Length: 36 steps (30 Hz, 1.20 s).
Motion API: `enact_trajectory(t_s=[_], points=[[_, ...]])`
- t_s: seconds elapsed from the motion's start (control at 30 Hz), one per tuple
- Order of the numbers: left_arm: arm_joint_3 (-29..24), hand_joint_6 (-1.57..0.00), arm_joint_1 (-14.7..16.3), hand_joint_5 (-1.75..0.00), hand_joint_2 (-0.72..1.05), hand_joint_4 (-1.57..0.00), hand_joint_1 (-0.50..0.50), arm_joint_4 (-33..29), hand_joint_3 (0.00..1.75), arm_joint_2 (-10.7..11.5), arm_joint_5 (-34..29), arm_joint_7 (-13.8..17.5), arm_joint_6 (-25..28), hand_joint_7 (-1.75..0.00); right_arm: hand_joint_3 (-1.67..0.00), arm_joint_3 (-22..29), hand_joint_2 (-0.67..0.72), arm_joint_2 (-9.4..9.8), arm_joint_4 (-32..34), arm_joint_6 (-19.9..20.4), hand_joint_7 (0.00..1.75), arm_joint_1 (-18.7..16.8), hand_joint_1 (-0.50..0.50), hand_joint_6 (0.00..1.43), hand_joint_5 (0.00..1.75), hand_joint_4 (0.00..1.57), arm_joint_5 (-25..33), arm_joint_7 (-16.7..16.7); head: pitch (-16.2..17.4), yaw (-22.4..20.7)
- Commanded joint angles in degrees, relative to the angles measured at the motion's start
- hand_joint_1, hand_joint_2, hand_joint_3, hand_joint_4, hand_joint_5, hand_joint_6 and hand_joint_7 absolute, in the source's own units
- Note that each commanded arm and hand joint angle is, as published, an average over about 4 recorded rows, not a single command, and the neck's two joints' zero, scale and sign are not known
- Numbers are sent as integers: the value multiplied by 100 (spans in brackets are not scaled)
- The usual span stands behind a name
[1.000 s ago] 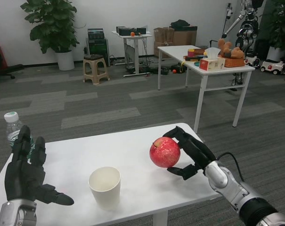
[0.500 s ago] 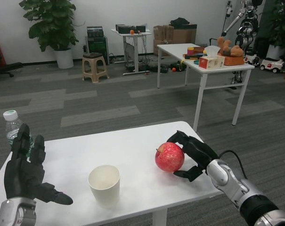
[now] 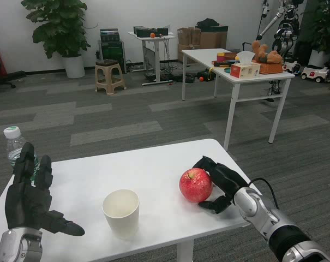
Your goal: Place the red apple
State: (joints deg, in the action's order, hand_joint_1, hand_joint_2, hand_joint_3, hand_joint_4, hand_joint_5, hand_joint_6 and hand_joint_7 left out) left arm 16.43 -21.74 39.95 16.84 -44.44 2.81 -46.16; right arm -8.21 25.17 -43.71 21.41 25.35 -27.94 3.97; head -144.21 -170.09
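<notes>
Letting go cleanly is the job now, I judge: the red apple (image 3: 196,185) looks to be sitting on the counter (image 3: 154,169) near its right edge, with the right hand (image 3: 219,183) cupped against its right side, fingers curved over and under it, seemingly holding it. Opening those fingers outward and backing off to the right, away from the fruit, should keep it from rolling toward the edge. At the near left corner the left hand (image 3: 28,202) waits open, fingers spread, holding nothing. A white paper cup (image 3: 120,212) stands left of the apple, apart from it. Beyond, a water bottle (image 3: 14,146) stands at the far left edge.
</notes>
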Motion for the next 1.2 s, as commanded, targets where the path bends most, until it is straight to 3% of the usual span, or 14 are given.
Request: enact_trajectory(t_s=[0.03, 0.4, 0.47, 0.63, 0.77, 1.0, 1.2], points=[[0, 0, 20, -8, -55, 0, -48, 13, 9, 65, -29, 9, -42, 0, -95, 12, -60, -54, -76, -58, 147, 40, -42, 34, 145, 5, -71, -28, 12, 3], [0, 0, 20, -5, -55, 0, -48, 13, 9, 65, -29, 9, -42, 0, -95, 25, -60, -57, -72, -45, 147, 40, -42, 23, 145, 0, -67, -15, 27, -1], [-4, 0, 20, -8, -55, 0, -48, 13, 9, 65, -29, 9, -42, 0, -101, 45, -59, -54, -67, -36, 145, 40, -42, 21, 141, 0, -67, -10, 27, -1], [-9, 0, 20, -8, -55, 0, -48, 13, 9, 65, -29, 9, -42, 0, -111, 109, -54, -50, -67, -20, 124, 34, -42, 7, 119, 0, -56, -10, 24, -4], [-9, 0, 20, -5, -55, 0, -48, 13, 9, 65, -29, 9, -42, 0, -87, 179, -53, -43, -54, -5, 91, 23, -43, 1, 85, 0, -52, -10, 19, 4], [-9, 0, 20, 0, -55, 0, -48, 13, 9, 65, -29, 9, -42, 0, -59, 239, -48, -54, -58, -5, 59, -12, -46, 0, 24, 0, -45, -17, 30, 5], [0, 0, 20, -10, -55, 0, -48, 13, 9, 65, -29, 9, -42, 0, -46, 276, -38, -57, -58, -5, 45, -21, -46, 0, 5, 0, -27, -37, 30, 5]])
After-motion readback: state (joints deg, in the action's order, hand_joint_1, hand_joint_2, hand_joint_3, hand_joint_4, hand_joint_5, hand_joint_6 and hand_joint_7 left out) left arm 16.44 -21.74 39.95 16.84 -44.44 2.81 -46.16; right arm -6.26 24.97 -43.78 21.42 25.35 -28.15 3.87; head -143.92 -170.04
